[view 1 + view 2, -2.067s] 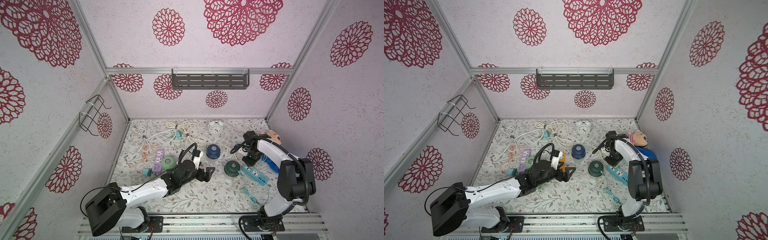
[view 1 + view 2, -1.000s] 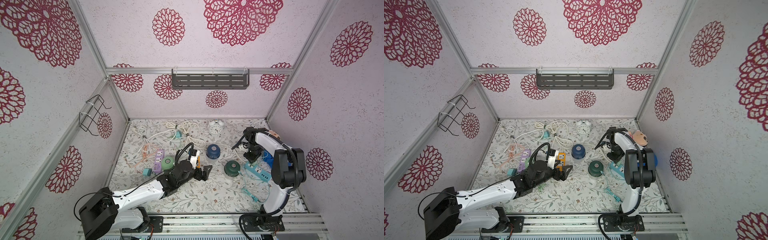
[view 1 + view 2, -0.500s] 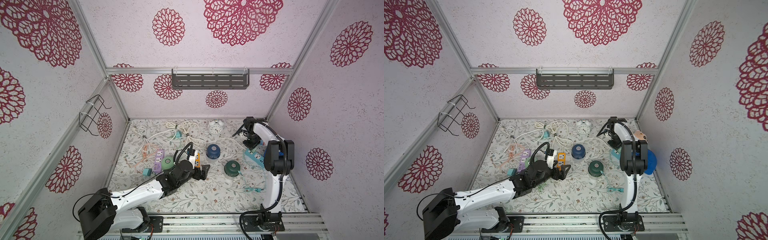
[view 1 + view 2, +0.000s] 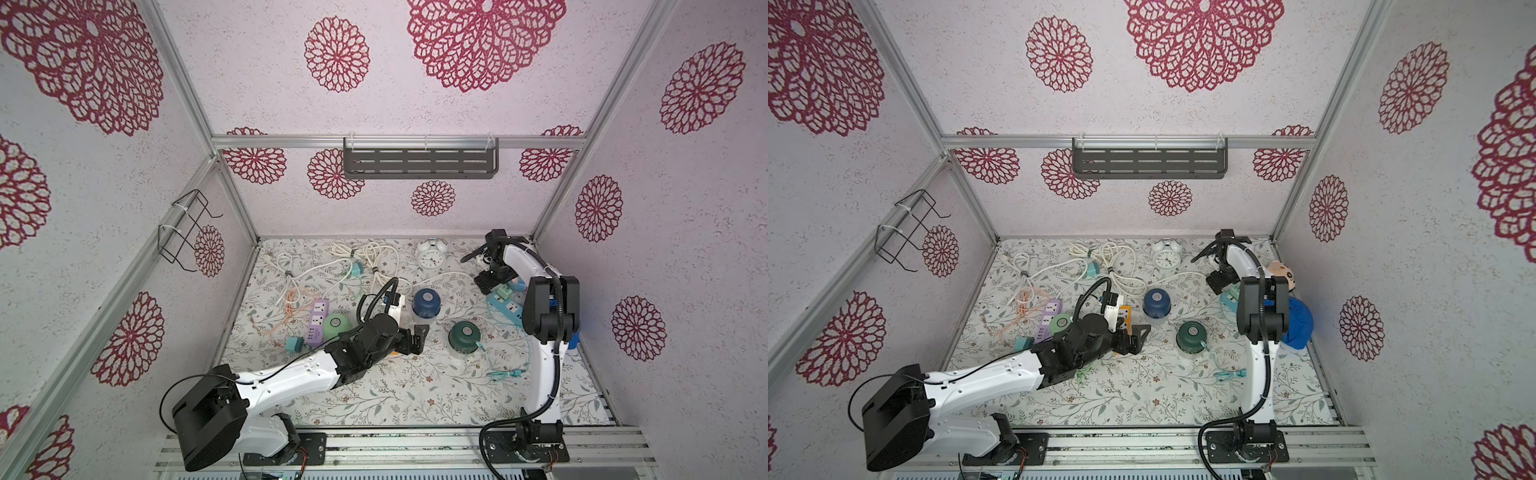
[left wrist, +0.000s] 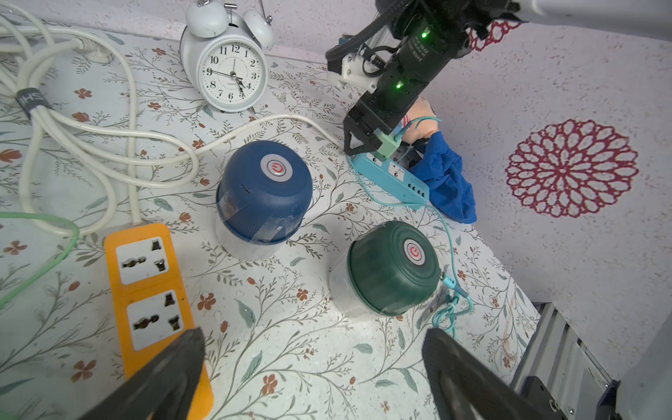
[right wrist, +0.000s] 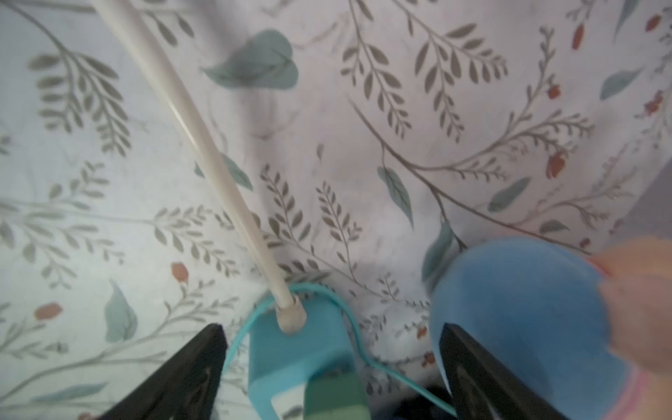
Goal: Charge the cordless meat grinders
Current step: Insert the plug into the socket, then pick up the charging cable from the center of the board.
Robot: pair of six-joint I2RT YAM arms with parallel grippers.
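Three cordless meat grinders stand on the floral floor: mint green [image 4: 336,325], navy blue [image 4: 427,302] and dark green [image 4: 464,333]. A teal cable [image 5: 451,280] runs from the dark green one [image 5: 394,267] to a green adapter [image 5: 387,147] seated in the blue power strip [image 5: 392,174]. My right gripper [image 6: 331,331] is open, its fingers astride that strip's end [image 6: 294,349] and the adapter without touching them. My left gripper [image 5: 312,340] is open and empty, well above bare floor in front of the navy grinder [image 5: 265,189], beside the orange power strip [image 5: 152,291].
A white alarm clock [image 4: 431,257] stands at the back wall. White cords [image 4: 332,266] loop across the back left. A purple power strip [image 4: 316,320] lies by the mint grinder. A doll in blue cloth [image 4: 1293,320] lies against the right wall behind my right arm.
My right gripper has opened off the green adapter, which stays in the blue strip, and the right arm has drawn back towards the rear corner. The left arm has edged slightly.
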